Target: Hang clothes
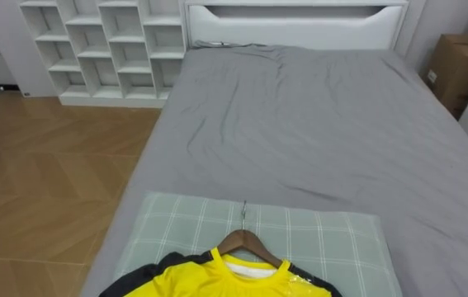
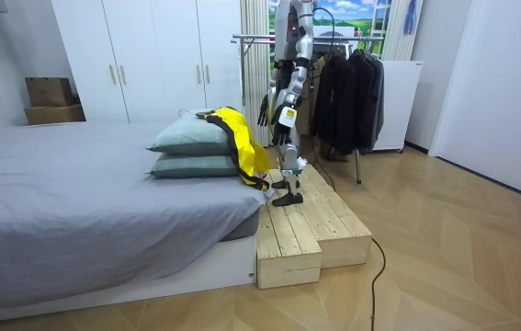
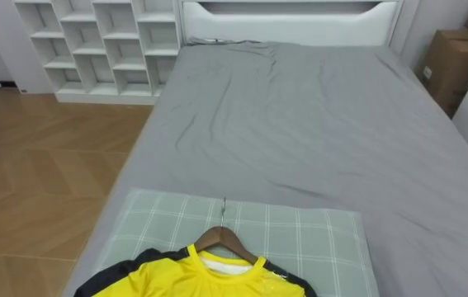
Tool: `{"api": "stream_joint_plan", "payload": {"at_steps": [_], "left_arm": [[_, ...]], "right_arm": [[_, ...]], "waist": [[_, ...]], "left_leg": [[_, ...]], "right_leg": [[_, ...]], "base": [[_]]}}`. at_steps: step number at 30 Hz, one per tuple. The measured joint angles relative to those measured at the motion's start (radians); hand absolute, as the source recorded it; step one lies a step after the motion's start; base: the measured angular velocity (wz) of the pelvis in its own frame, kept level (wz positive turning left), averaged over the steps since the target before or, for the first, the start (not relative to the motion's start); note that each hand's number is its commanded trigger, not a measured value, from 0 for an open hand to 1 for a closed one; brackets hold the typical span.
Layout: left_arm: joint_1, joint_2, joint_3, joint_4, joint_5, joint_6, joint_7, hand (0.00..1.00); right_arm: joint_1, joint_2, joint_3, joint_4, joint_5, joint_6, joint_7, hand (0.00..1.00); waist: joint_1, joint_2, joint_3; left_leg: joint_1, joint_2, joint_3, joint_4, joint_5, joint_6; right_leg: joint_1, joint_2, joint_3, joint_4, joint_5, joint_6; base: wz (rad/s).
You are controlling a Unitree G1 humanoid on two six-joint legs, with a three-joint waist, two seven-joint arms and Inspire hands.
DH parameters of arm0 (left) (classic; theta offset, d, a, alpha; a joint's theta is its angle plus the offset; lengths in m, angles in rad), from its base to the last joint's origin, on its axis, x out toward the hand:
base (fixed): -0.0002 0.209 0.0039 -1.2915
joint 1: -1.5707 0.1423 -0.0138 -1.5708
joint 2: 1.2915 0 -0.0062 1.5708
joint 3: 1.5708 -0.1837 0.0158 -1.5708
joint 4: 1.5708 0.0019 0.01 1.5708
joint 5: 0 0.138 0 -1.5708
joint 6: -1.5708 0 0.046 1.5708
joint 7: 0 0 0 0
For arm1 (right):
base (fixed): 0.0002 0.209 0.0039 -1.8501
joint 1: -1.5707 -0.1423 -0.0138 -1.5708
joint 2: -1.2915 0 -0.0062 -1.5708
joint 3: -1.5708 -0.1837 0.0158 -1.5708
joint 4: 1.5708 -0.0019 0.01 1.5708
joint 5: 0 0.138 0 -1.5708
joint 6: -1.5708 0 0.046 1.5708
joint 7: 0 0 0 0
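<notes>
**Shirt on its hanger lies on the pillow as the robot stands at the bed's end**

Left eye view: the yellow shirt lies flat on a checked pillow, its collar on a wooden hanger. The cloth looks light, soft and likely to sag or slide if pulled alone. The stiff hanger is judged the better place to take hold.

Right eye view: the wire hook lies against the pillow and points up the bed, so it may need lifting clear first.

Room view: the robot stands on a wooden platform. The left hand and right hand hang low and hold nothing. They are too small to tell how far open. The shirt drapes near them on the bed side, apart from both. A rail stands behind them.
</notes>
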Motion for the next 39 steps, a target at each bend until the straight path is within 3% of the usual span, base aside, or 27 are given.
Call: {"api": "stream_joint_plan", "payload": {"at_steps": [9, 17, 21, 27, 29, 34, 39], "left_arm": [[0.022, 0.002, 0.045, 0.009, -0.041, 0.003, 0.028, 0.0], [0.067, 0.007, 0.143, -0.034, -0.029, 0.015, 0.144, 0.0], [0.068, 0.023, 0.151, -0.07, -0.007, 0.011, 0.217, 0.0], [0.072, 0.058, 0.179, -0.142, 0.081, 0.004, 0.358, 0.0], [0.076, 0.059, 0.185, -0.17, 0.081, -0.002, 0.388, 0.0], [0.079, 0.058, 0.184, -0.27, 0.125, -0.008, 0.462, 0.0], [0.068, 0.058, 0.146, -0.405, 0.334, -0.033, 0.521, 0.0]], "right_arm": [[-0.004, -0.001, -0.001, 0.003, 0.0, 0.016, 0.001, 0.0], [-0.012, -0.008, -0.001, 0.0, -0.011, 0.035, 0.002, 0.0], [-0.012, -0.014, -0.001, 0.002, -0.025, 0.034, 0.003, 0.0], [-0.011, -0.03, -0.003, 0.01, -0.04, 0.033, 0.0, 0.0], [-0.011, -0.031, -0.002, 0.012, -0.034, 0.033, 0.0, 0.0], [-0.013, -0.032, -0.003, 0.01, -0.043, 0.025, 0.001, 0.0], [-0.012, -0.034, -0.004, 0.006, -0.047, -0.002, 0.005, 0.0]], "waist": [[0.004, -0.008, -0.0002], [0.009, -0.003, 0.0007], [0.023, 0.003, 0.0009], [0.029, 0.018, 0.0029], [0.028, 0.018, 0.007], [0.022, 0.023, 0.0053], [0.022, 0.027, 0.0045]], "left_leg": [[0.004, -0.001, 0.003, 0.0, 0.0, 0.0], [0.0, -0.002, -0.013, 0.006, 0.0, 0.0], [0.001, -0.003, -0.021, 0.009, -0.001, 0.0], [0.007, -0.004, -0.024, 0.008, -0.001, -0.001], [0.019, -0.004, -0.024, 0.004, -0.001, -0.001], [0.015, -0.005, -0.03, 0.008, -0.001, -0.001], [0.01, -0.006, -0.036, 0.013, -0.001, -0.001]], "right_leg": [[0.004, 0.0, -0.005, -0.001, 0.0, 0.0], [0.006, 0.0, -0.011, -0.001, 0.0, 0.0], [0.006, 0.0, -0.012, -0.002, 0.0, 0.0], [0.017, 0.001, -0.013, -0.003, 0.0, 0.0], [0.022, 0.0, -0.013, -0.003, 0.0, 0.0], [0.019, 0.0, -0.022, -0.003, 0.0, 0.0], [0.018, 0.0, -0.029, -0.006, 0.0, 0.0]], "base": [[0.0], [0.02], [0.06], [0.0], [0.0], [0.03], [0.03]]}}
